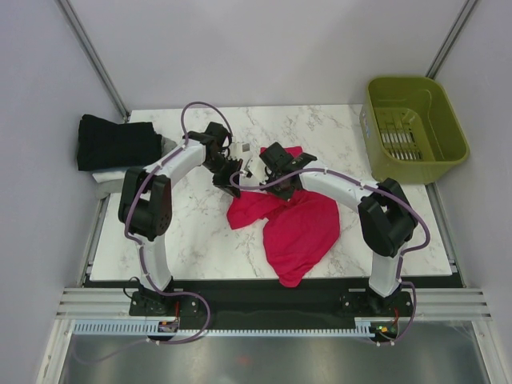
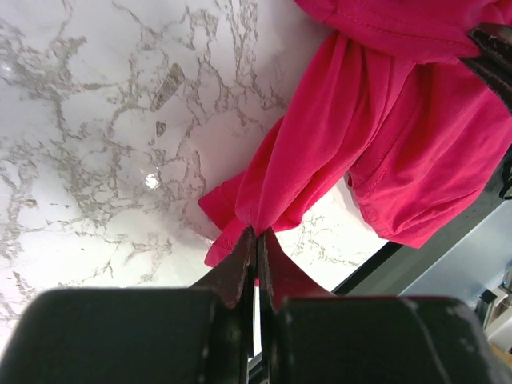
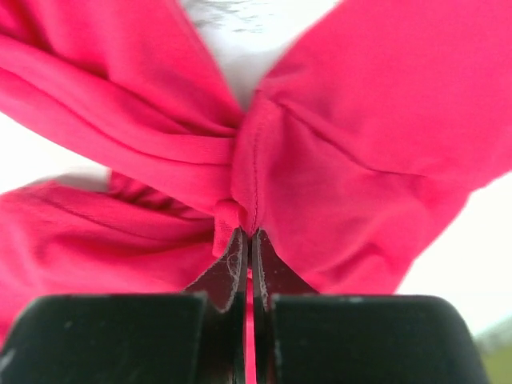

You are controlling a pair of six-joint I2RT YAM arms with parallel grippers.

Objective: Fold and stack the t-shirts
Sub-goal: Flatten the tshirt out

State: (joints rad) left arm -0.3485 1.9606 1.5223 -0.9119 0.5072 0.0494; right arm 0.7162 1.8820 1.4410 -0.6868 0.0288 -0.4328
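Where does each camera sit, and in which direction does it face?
Top external: above and behind the arms, facing down at the table; both arms show, with a pink t-shirt, a folded black shirt and a green basket.
Left wrist: on the left arm, facing along the left gripper, shut on the t-shirt's edge above the table.
Right wrist: on the right arm, facing along the right gripper, shut on bunched pink cloth.
Shared: both wrist views show that same t-shirt pinched.
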